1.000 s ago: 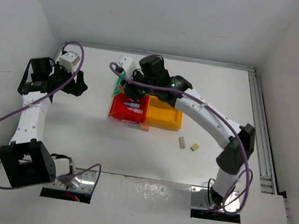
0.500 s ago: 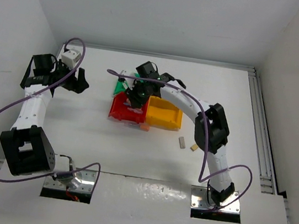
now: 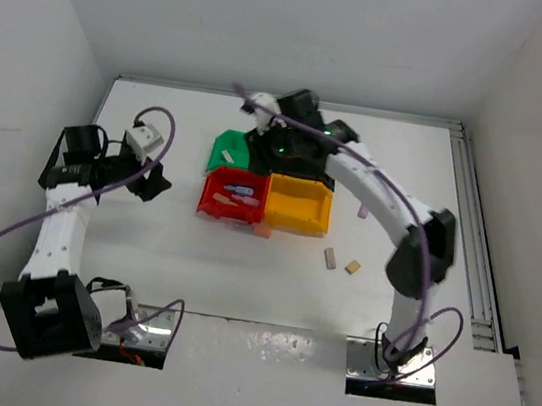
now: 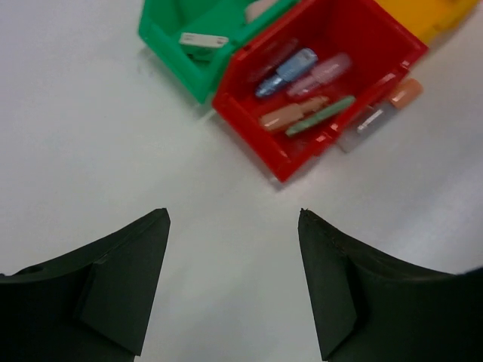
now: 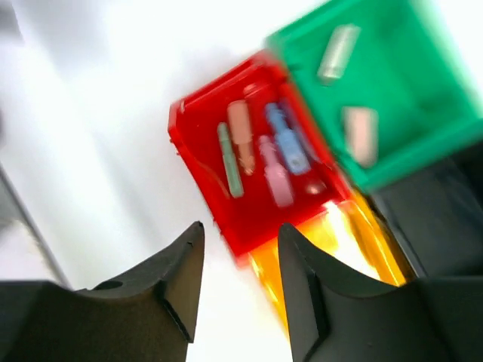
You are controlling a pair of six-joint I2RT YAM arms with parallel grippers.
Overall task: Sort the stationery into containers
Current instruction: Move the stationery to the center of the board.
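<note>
The containers form a 2x2 block: green bin (image 3: 228, 150), red bin (image 3: 213, 200) and yellow bin (image 3: 298, 212), with the black bin mostly hidden under my right arm. Several sticks (image 4: 290, 72) of stationery lie in the red bin (image 4: 302, 162), and two little blocks (image 5: 337, 51) lie in the green bin (image 5: 423, 83). An orange piece (image 3: 263, 231), a grey block (image 3: 330, 259) and a tan block (image 3: 352, 267) lie on the table. My left gripper (image 4: 234, 215) is open and empty, left of the bins. My right gripper (image 5: 241, 226) hovers open and empty above the block.
White walls close in the table on the left, back and right. A metal rail (image 3: 470, 221) runs along the right edge. Purple cables loop off both arms. The right arm's elbow (image 3: 421, 249) stands right of the loose blocks.
My right gripper has come down a little and moved sideways over the block of bins, its jaws spreading wider. My left gripper has moved nearer and toward the bins.
</note>
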